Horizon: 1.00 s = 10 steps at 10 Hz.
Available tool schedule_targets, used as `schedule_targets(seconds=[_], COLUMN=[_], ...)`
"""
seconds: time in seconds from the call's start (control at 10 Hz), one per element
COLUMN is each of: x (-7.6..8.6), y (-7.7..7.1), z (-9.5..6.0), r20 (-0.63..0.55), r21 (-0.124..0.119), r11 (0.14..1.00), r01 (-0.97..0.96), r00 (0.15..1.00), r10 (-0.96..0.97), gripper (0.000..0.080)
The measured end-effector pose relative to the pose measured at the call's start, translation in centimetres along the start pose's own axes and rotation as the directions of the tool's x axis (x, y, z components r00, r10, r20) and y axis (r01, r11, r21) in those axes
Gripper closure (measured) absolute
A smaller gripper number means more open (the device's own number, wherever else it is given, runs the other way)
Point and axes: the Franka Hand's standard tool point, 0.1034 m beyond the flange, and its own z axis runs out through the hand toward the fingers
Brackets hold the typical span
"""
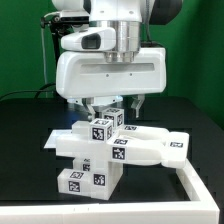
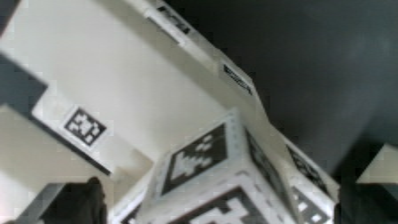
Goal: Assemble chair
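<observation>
The chair [image 1: 105, 150] sits right under the gripper [image 1: 112, 110], blocking the way down; the white wall [image 1: 200, 190] stands off to one side.

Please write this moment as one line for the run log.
stage: chair assembly | gripper: above chair, at its top block | grasp: none | low white wall: exterior view's right

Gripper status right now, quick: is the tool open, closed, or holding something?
Tool: down on the top of the chair, open around a tagged bar.

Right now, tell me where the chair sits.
In the exterior view the chair stands on the black table at centre, directly under the tool, with the low white wall to the exterior view's right.
</observation>
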Motion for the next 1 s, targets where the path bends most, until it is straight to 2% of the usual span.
schedule_targets(seconds=[0.4, 0.7, 1.0], x=[-0.14, -0.21, -0.32], y=[0.00, 0.00, 0.06], z=[0.21, 0.26, 0.32], r20=[0.015, 0.017, 0.017], r21=[-0.010, -0.009, -0.009], r11=[0.958, 0.960, 0.977], r01=[0.286, 0.281, 0.211], r00=[0.958, 0.960, 0.977], r10=[-0.286, -0.281, -0.211], gripper=[0.0151, 0.0527, 0.0527])
